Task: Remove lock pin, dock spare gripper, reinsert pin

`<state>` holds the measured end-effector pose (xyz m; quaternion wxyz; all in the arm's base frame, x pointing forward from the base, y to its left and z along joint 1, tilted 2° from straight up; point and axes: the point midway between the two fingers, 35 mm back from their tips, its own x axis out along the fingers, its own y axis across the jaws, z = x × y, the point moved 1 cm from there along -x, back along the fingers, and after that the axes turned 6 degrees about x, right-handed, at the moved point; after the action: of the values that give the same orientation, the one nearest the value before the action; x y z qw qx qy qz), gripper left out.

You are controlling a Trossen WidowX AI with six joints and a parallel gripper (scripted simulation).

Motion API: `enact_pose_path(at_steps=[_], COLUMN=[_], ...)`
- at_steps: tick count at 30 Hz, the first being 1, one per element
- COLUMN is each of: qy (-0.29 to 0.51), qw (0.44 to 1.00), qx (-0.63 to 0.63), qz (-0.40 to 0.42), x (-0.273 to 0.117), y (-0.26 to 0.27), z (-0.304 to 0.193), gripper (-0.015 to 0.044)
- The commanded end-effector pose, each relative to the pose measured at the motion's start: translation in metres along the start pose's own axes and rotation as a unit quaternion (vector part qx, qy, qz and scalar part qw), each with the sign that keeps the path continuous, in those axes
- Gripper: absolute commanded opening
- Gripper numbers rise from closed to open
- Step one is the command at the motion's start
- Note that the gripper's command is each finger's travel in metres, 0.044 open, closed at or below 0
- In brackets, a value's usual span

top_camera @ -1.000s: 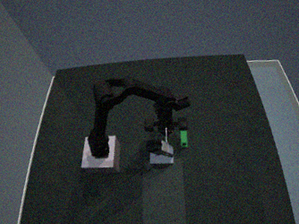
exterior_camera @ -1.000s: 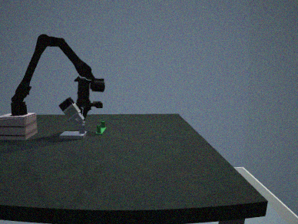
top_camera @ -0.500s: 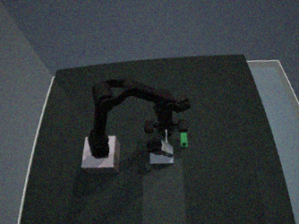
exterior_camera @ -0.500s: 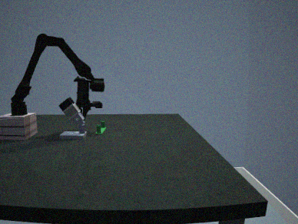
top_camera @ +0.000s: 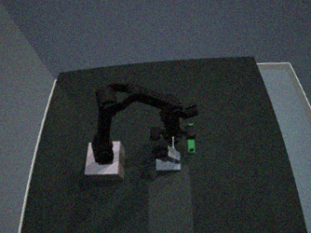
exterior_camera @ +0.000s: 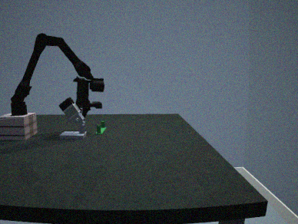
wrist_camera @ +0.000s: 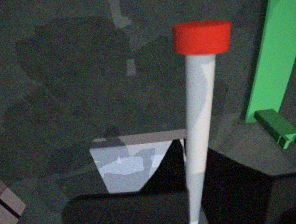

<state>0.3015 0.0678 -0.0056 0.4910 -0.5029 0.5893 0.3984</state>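
Wrist view: red-capped pin, right of centre, pinched by nearly closed gripper; cap left free, presumably for later pushing. Pale mount, lower left; full withdrawal unclear.

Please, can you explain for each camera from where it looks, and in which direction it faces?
Top: high above the dark table, looking steeply down; the whole black arm shows.
Exterior: beside the table, slightly above its surface, facing across it to a plain wall; the arm shows in profile.
Wrist: on the arm near the tool, looking along its black fingers, which hold a white pin with a red head.
Top and exterior share the arm and table; all three show the green holder.
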Motion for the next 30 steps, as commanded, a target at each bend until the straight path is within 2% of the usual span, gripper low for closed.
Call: enact_pose_path(at_steps=[1, 30], qy=[0.002, 0.001], qw=[1.0, 1.0], qx=[-0.002, -0.002], qz=[-0.001, -0.002], x=[0.001, 0.005], y=[0.0, -0.001], z=[-0.004, -0.019], gripper=[0.0, 0.0])
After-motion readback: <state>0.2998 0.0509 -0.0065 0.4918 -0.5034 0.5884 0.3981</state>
